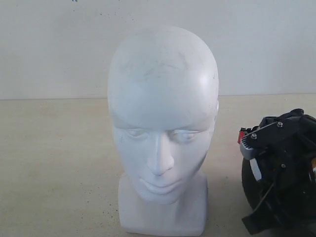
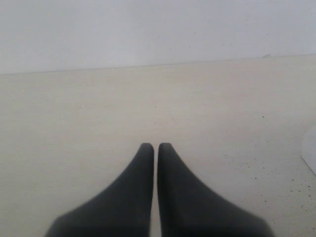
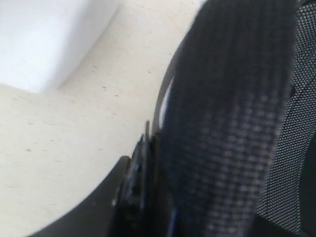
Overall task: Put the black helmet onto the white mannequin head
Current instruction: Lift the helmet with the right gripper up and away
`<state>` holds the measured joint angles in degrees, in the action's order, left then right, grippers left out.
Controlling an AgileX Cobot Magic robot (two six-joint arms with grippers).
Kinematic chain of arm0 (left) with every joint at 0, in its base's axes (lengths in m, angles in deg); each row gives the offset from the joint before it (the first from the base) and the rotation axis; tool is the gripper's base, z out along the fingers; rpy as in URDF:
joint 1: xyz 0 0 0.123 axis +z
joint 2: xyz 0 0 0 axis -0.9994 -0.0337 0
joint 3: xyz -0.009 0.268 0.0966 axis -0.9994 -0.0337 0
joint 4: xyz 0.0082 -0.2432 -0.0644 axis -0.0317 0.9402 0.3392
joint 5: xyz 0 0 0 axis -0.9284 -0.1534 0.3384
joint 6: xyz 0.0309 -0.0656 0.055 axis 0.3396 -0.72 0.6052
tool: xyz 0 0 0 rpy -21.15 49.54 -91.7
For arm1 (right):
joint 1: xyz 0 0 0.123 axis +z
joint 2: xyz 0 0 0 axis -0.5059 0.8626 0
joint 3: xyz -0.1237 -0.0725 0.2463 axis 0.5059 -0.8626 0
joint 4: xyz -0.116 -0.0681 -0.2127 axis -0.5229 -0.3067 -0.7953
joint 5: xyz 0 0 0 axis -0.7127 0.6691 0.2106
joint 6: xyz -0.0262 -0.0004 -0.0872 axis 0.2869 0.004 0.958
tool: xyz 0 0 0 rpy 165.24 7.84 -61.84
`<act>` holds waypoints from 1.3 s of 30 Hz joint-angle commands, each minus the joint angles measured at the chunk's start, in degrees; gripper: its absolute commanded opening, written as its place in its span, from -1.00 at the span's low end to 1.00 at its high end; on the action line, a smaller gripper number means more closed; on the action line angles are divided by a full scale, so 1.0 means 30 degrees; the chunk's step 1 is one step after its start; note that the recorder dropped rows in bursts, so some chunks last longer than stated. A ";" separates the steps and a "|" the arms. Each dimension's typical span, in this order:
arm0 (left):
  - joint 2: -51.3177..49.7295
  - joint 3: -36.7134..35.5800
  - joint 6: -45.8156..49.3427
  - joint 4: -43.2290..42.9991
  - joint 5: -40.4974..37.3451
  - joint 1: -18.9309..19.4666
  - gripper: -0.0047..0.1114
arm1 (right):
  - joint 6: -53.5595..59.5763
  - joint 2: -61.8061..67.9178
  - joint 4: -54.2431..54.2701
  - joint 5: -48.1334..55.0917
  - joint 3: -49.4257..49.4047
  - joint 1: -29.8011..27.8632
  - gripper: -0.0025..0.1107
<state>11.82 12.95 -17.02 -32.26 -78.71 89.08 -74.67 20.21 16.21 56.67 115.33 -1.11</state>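
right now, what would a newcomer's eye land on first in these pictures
The white mannequin head, bare and upright on the beige table, fills the middle of the exterior view. Low at that view's right edge is the black helmet, with the right arm bent over it. The left claw is shut, with only table in front of it.
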 commanded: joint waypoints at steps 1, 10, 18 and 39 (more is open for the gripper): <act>0.0069 -0.0052 0.0018 -0.0088 -0.0014 -0.0114 -0.84 | 0.0236 -0.1325 0.0816 0.1127 0.1227 -0.0034 -0.96; 0.0069 -0.0052 0.0018 -0.0088 -0.0014 -0.0114 -0.84 | -0.0243 -0.3458 0.1545 0.4171 0.4278 -0.0034 -0.96; 0.0069 -0.0052 0.0018 -0.0088 -0.0014 -0.0114 -0.84 | -0.3664 -0.4374 -0.0068 0.3668 0.7169 -0.0034 -0.96; 0.0069 -0.0052 0.0018 -0.0088 -0.0014 -0.0114 -0.84 | -1.6465 -0.6895 -0.5652 -0.7157 1.3727 -0.0034 -0.96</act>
<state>11.82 12.95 -17.02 -32.26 -78.71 89.08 -125.71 0.31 -3.12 44.12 155.31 -1.22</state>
